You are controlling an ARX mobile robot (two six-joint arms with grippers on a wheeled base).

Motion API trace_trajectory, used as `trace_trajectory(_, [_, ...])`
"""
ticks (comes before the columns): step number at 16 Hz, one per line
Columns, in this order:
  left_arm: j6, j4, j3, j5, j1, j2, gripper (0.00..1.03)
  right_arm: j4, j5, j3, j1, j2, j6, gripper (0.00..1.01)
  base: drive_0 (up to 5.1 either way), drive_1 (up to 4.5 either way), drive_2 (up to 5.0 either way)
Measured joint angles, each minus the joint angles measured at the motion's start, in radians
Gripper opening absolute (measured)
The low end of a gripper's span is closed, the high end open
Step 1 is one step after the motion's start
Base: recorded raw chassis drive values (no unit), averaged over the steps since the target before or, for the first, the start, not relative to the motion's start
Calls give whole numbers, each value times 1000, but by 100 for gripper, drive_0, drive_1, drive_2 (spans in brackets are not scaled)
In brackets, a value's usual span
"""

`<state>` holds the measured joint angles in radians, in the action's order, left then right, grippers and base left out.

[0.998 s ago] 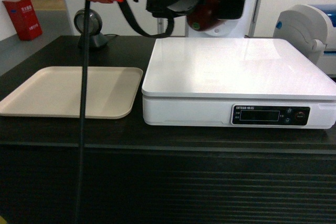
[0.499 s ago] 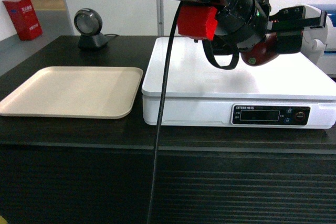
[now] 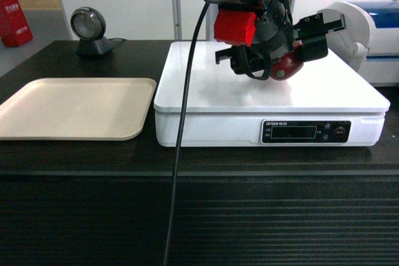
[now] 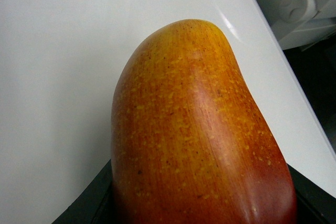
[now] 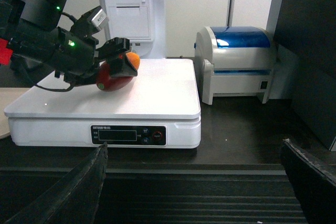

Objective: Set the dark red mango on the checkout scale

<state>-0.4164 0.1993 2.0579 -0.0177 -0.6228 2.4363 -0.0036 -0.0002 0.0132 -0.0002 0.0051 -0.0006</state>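
Note:
The dark red mango [image 3: 282,70], red shading to orange, is held over the middle right of the white scale [image 3: 206,95]. My left gripper [image 3: 298,53] is around it, with black fingers on both sides. In the left wrist view the mango [image 4: 194,129] fills the frame above the scale's platform [image 4: 58,77]. From the right wrist view the mango [image 5: 116,75] hangs very low over the scale [image 5: 157,98]; I cannot tell whether it touches. My right gripper [image 5: 194,182] stands open in front of the counter, holding nothing.
A beige tray [image 3: 68,107] lies left of the scale on the dark counter. A round scanner [image 3: 87,26] stands at the back left. A white and blue label printer [image 5: 236,64] sits right of the scale. A black cable [image 3: 184,129] hangs down in front.
My left arm has swung from high up to over the scale with the mango and come down lower. The head view has shifted slightly to the right.

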Motion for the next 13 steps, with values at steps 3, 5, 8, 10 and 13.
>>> trace_trajectory(3, [5, 26, 26, 22, 2, 19, 82, 0, 0, 0, 0, 0, 0, 98, 0, 0, 0])
trace_trajectory(5, [10, 26, 40, 22, 2, 19, 100, 0, 0, 0, 0, 0, 0, 98, 0, 0, 0])
trace_trajectory(8, [24, 16, 44, 26, 2, 19, 98, 0, 0, 0, 0, 0, 0, 98, 0, 0, 0])
trace_trajectory(10, [43, -26, 29, 39, 0, 13, 98, 0, 0, 0, 0, 0, 0, 98, 0, 0, 0])
trace_trajectory(13, [112, -130, -38, 55, -5, -42, 98, 0, 0, 0, 0, 0, 0, 98, 0, 0, 0])
